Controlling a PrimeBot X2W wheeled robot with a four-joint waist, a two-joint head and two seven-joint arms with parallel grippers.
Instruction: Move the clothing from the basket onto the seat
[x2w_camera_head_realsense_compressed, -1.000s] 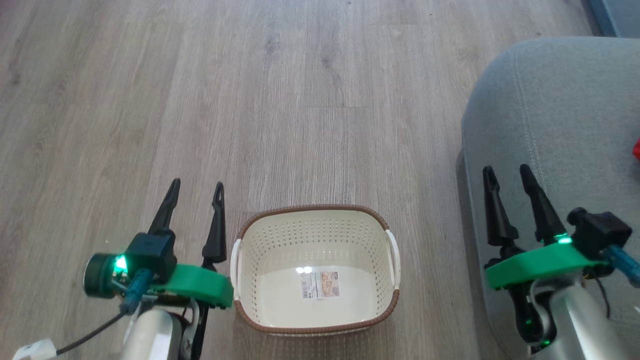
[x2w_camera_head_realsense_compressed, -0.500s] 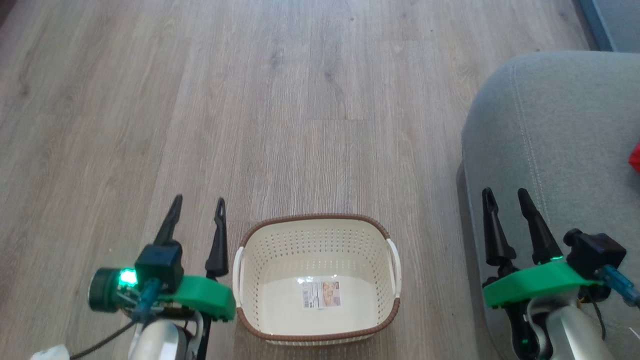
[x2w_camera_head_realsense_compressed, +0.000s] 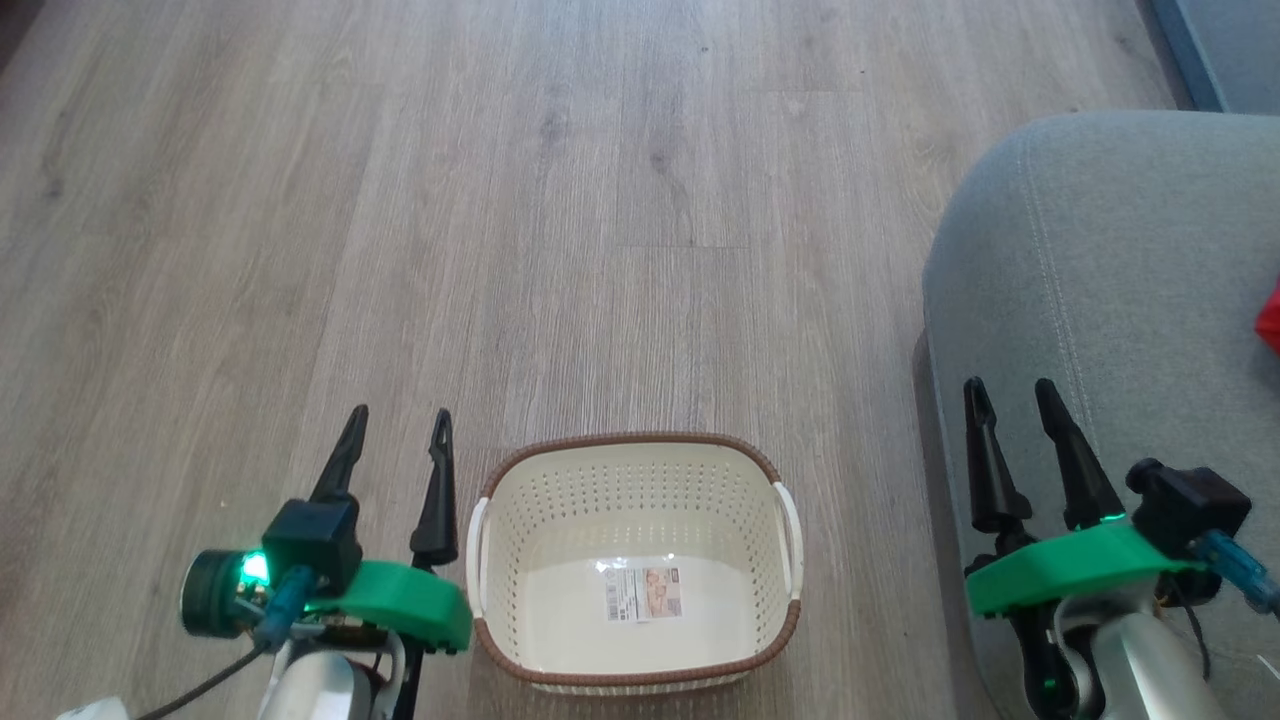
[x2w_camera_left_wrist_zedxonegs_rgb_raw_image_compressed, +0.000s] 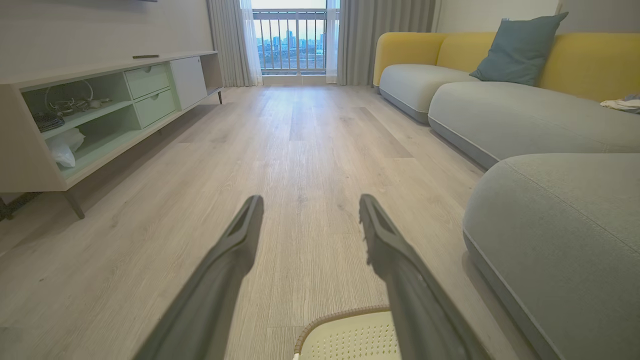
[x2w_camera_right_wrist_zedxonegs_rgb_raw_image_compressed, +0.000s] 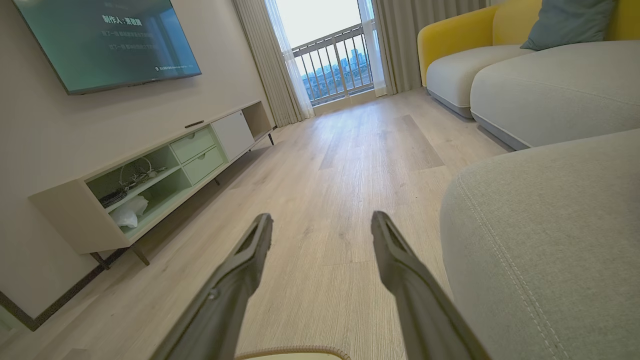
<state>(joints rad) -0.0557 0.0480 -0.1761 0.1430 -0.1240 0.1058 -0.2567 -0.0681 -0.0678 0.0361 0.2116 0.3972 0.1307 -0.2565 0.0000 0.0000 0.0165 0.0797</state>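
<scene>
The cream basket (x2w_camera_head_realsense_compressed: 520, 560) stands on the wood floor between my arms, with nothing in it but the label sticker (x2w_camera_head_realsense_compressed: 641, 593) on its bottom. A sliver of red clothing (x2w_camera_head_realsense_compressed: 1270, 320) lies on the grey seat (x2w_camera_head_realsense_compressed: 1130, 250) at the right edge of the head view. My left gripper (x2w_camera_head_realsense_compressed: 398, 418) hangs open just left of the basket, empty. Over the seat's near edge my right gripper (x2w_camera_head_realsense_compressed: 1010, 388) is open and empty too. The basket's rim (x2w_camera_left_wrist_zedxonegs_rgb_raw_image_compressed: 340, 316) shows low in the left wrist view, where the left gripper (x2w_camera_left_wrist_zedxonegs_rgb_raw_image_compressed: 309, 201) points down the room. The seat (x2w_camera_right_wrist_zedxonegs_rgb_raw_image_compressed: 540, 235) lies right of the right gripper (x2w_camera_right_wrist_zedxonegs_rgb_raw_image_compressed: 320, 217).
A low TV cabinet (x2w_camera_left_wrist_zedxonegs_rgb_raw_image_compressed: 85, 120) runs along the left wall under a wall screen (x2w_camera_right_wrist_zedxonegs_rgb_raw_image_compressed: 107, 42). More grey sofa sections (x2w_camera_left_wrist_zedxonegs_rgb_raw_image_compressed: 500, 120) with yellow backs and a blue cushion (x2w_camera_left_wrist_zedxonegs_rgb_raw_image_compressed: 517, 47) line the right side. Bare wood floor (x2w_camera_head_realsense_compressed: 560, 220) stretches ahead toward the balcony window (x2w_camera_left_wrist_zedxonegs_rgb_raw_image_compressed: 292, 37).
The head camera has tilted, so basket, seat and grippers sit lower in the picture than a second ago. Both grippers stay open and nothing was taken hold of.
</scene>
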